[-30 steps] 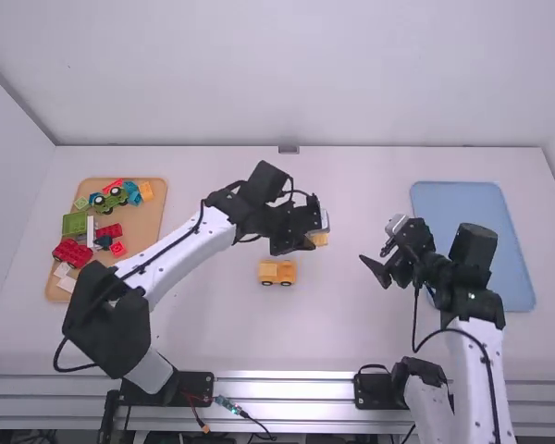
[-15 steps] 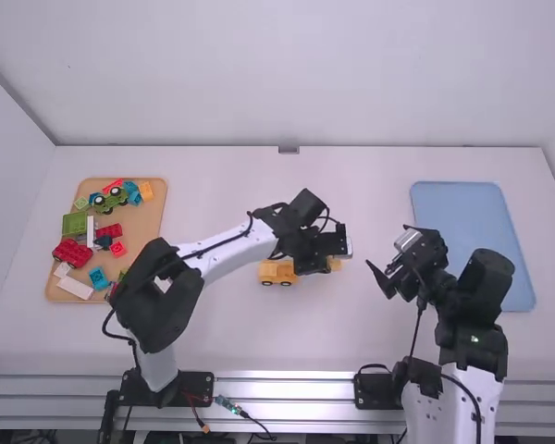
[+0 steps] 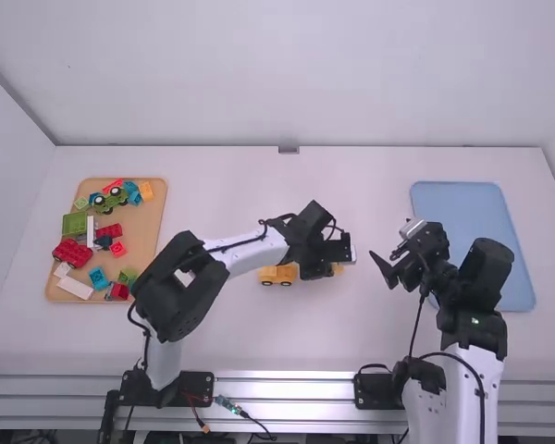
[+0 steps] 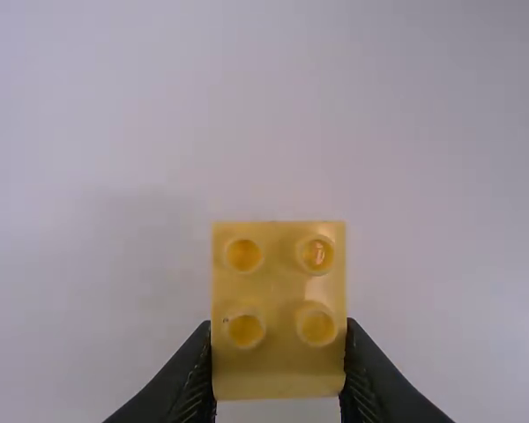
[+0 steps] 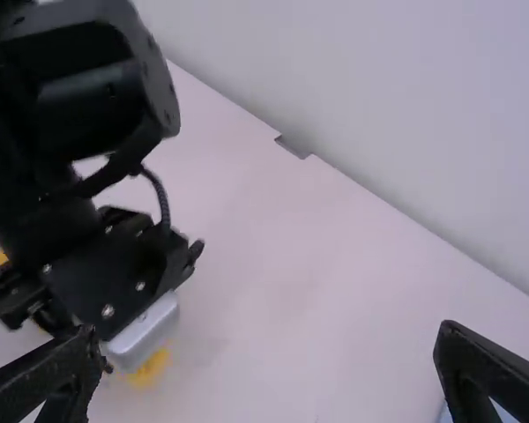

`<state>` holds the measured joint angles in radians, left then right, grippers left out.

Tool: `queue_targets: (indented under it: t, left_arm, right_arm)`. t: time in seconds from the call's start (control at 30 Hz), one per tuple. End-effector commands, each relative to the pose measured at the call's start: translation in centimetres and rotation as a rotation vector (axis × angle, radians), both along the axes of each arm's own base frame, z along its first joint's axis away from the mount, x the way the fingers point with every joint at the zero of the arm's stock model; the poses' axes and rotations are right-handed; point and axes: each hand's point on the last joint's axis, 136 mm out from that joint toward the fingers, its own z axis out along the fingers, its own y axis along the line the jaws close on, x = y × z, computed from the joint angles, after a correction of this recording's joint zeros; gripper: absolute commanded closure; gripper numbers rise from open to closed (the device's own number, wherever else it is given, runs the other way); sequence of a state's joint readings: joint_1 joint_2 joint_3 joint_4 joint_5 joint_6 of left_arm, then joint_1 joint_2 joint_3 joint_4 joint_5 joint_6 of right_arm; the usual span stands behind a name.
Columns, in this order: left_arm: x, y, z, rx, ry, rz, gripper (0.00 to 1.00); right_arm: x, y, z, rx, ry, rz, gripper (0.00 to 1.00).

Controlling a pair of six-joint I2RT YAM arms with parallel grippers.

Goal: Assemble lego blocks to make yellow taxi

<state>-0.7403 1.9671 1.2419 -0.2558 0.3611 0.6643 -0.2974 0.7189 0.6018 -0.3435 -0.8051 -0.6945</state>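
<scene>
So the left claw point(image 3: 328, 266) is pinching a yellow block point(image 4: 279, 308), one finger on each side, with its four studs facing the wrist cam. Can't tell if the block touches the table under it.

The left arm point(image 3: 252, 252) goes up from its base, bends at the elbow, then runs out to the right, with the dark wrist right above the claw. Just left of that claw sits a yellow piece with wheels point(image 3: 278, 275), upright on the table point(image 3: 213, 342), partly tucked behind the wrist in the high view.

Over to the right of the left claw, a little way off, is the right claw point(image 3: 389, 246). It's spread wide with nothing between the fingers. The right arm point(image 3: 476, 301) comes up from its base and is cocked at the wrist so the claw aims left.

Past the right claw, farther right, there's a blue tray point(image 3: 453, 208), partly behind that arm. Well off to the left of the left claw is a tan tray point(image 3: 151, 222) of loose bricks, including a green piece with wheels point(image 3: 110, 199), a red piece point(image 3: 72, 252) and another yellow block point(image 3: 146, 191).
</scene>
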Motion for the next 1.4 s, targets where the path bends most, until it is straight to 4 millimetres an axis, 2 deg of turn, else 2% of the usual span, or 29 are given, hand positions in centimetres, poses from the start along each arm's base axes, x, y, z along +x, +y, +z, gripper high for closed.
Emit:
queue_targets:
  t: [0.0, 0.53, 0.83, 0.97, 1.03, 1.13, 1.27, 1.37]
  left_arm:
    - [-1.2, 0.6, -1.6, 0.051, 0.004, 0.014, 0.98]
    - [-1.1, 1.3, -3.1, 0.057, -0.030, 0.047, 0.98]
    - [-0.6, 1.6, -3.0, 0.042, 0.000, 0.069, 0.98]
    - [-1.0, 1.3, -2.9, 0.027, 0.017, 0.057, 0.89]
    - [-0.9, 1.4, -3.0, 0.028, 0.015, 0.060, 0.74]
    - [-0.9, 1.5, -3.2, 0.027, 0.013, 0.062, 0.62]
    - [-1.1, 1.7, -3.4, 0.032, 0.018, 0.062, 0.60]
    - [-1.2, 1.5, -3.4, 0.027, 0.013, 0.057, 0.53]
  right_arm:
    - [0.0, 0.2, -0.3, 0.020, 0.016, 0.003, 0.01]
    - [-1.1, 0.7, 0.6, 0.010, -0.019, 0.013, 0.01]
    - [-1.3, 1.7, 0.8, 0.003, -0.031, 0.053, 0.01]
    - [-1.2, 1.7, 0.7, 0.007, -0.024, 0.055, 0.01]
    - [-1.0, 1.7, 0.6, 0.010, -0.021, 0.057, 0.01]
    - [-0.8, 1.6, 0.5, 0.011, -0.017, 0.057, 0.01]
    - [-0.8, 1.7, 0.4, 0.011, -0.015, 0.058, 0.01]
    - [-0.9, 1.7, 0.6, 0.009, -0.023, 0.056, 0.01]
